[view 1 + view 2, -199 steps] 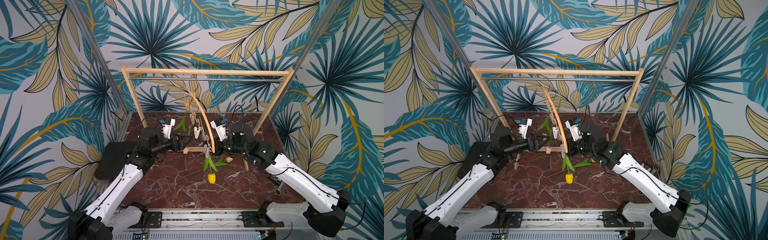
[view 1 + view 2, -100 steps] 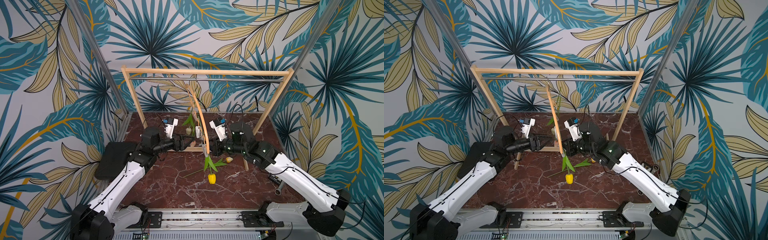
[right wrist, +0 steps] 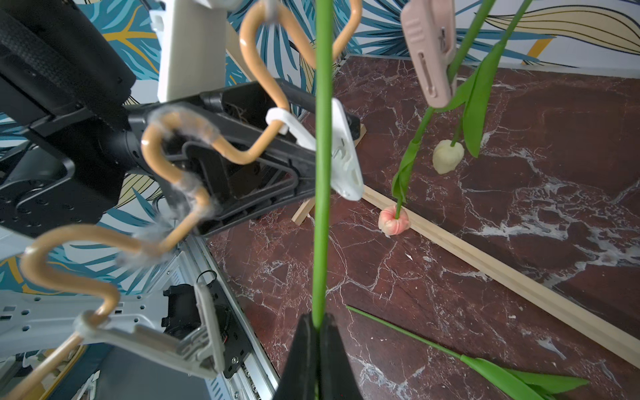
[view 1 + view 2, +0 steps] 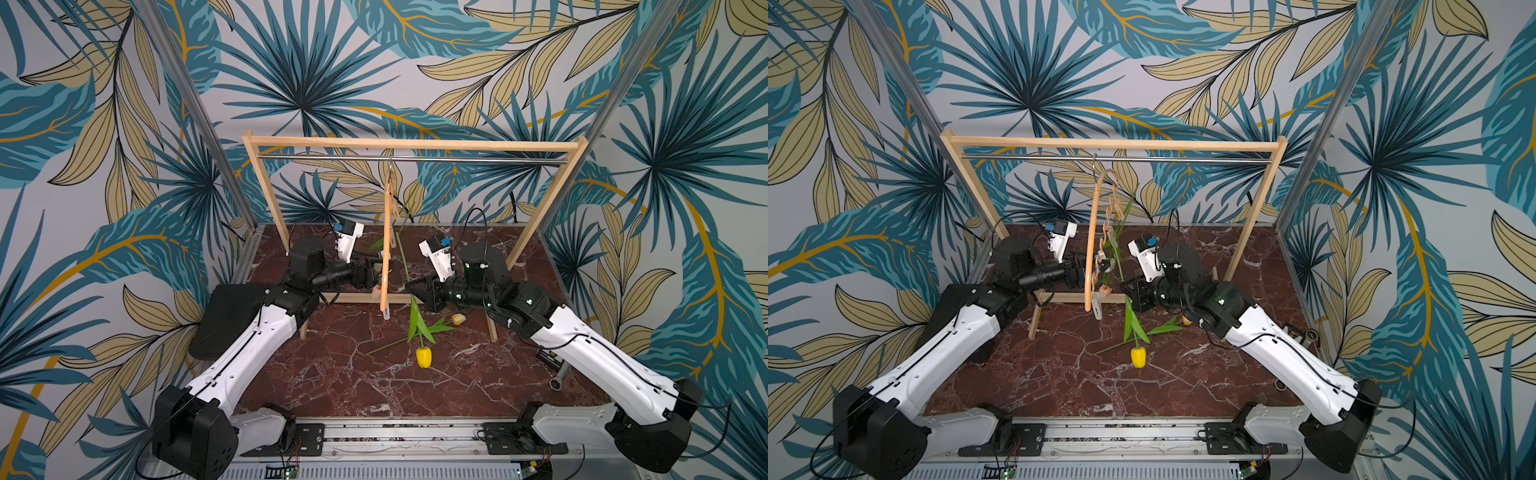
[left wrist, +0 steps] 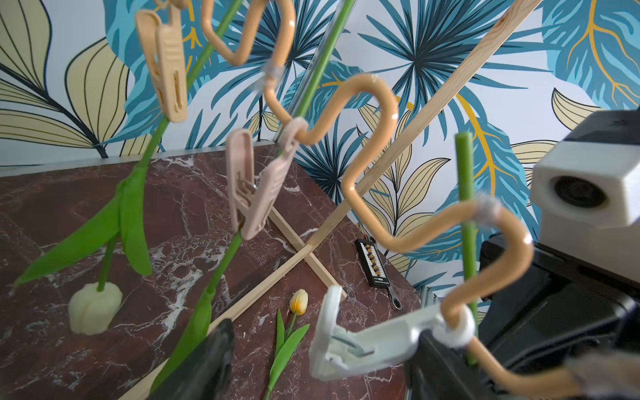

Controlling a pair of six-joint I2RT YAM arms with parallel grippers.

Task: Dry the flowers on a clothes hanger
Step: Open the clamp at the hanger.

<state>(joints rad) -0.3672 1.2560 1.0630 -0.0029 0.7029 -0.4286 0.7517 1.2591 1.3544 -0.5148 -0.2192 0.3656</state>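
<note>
two jaws of my left gripper stand apart astride the white clothespin on the clothes hanger, placed, i judge, to squeeze it open. next along, the cream-white tulip and pink tulip hang head down, already pinned. my right gripper is clamped on the yellow tulip by its stem, holding it head down just beside that clothespin for pinning. farthest right, the yellow-orange tulip lies on the worktop, awaiting its turn.
</note>
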